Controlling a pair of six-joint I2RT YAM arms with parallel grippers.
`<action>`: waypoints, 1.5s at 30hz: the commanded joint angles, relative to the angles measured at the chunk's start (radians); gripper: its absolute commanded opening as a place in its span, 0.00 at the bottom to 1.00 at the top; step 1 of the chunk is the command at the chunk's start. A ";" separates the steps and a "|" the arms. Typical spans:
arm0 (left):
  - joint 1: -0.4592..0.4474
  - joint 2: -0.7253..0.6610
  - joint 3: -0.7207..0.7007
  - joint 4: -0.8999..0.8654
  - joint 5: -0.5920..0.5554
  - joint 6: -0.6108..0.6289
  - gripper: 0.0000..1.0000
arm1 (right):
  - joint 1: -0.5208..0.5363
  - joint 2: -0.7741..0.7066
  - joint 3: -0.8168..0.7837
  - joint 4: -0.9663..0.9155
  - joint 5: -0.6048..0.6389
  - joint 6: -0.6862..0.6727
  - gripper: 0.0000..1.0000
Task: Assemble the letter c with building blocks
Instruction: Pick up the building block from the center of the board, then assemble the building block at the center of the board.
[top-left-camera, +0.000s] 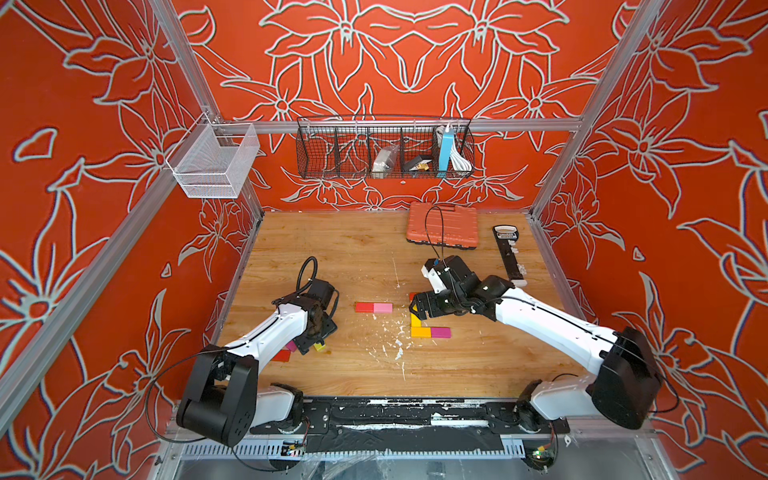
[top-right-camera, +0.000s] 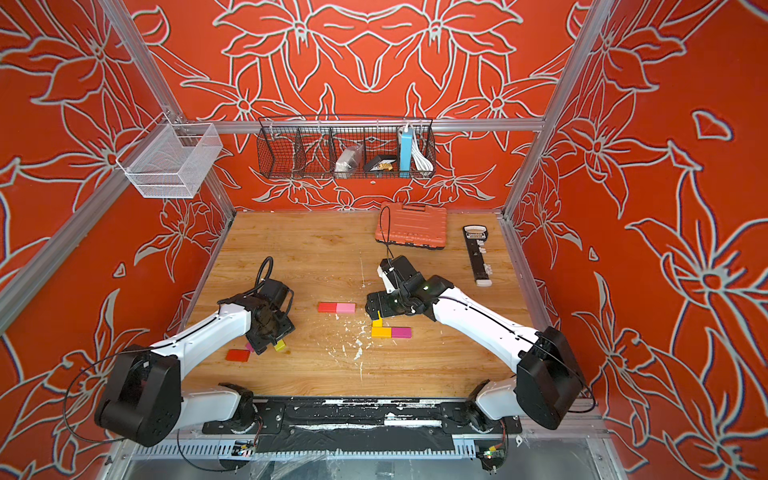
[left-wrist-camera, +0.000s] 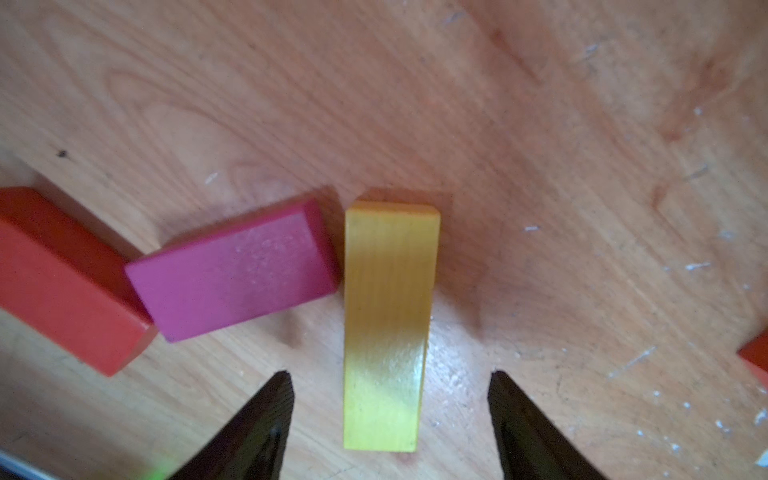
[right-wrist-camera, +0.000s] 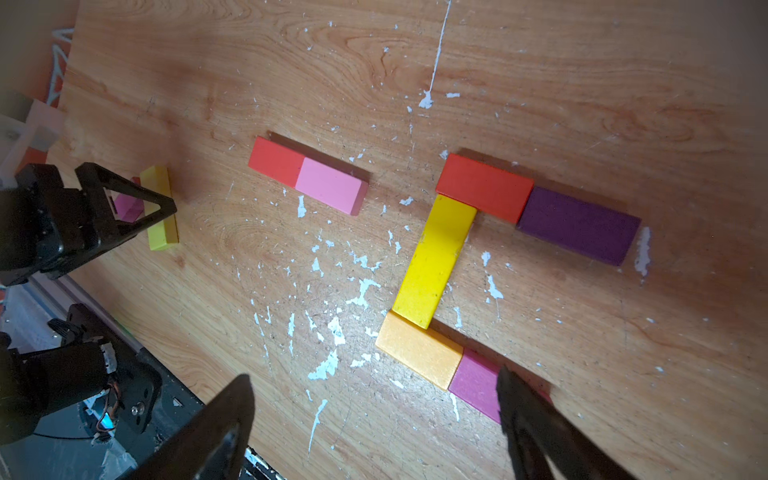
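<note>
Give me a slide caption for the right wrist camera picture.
A C of red block, purple block, yellow bar, orange block and magenta block on the wooden table.

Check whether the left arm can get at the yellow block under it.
Probably yes: the left tool stands open astride the yellow block with gaps both sides. The magenta block crowds only the end away from the tool.

wooden table (top-left-camera: 332, 249) | on it: building blocks (top-left-camera: 374, 307), orange case (top-left-camera: 442, 226), black bar (top-left-camera: 509, 257)
</note>
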 joint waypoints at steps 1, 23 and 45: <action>0.011 0.021 -0.016 0.028 0.005 0.016 0.72 | -0.004 -0.007 -0.002 -0.023 0.011 -0.010 0.93; 0.011 -0.072 -0.060 0.083 0.149 0.110 0.17 | -0.007 0.031 0.026 -0.030 0.021 0.021 0.94; -0.331 0.075 0.095 0.069 0.190 0.395 0.24 | -0.007 0.101 0.013 0.032 -0.014 0.137 0.93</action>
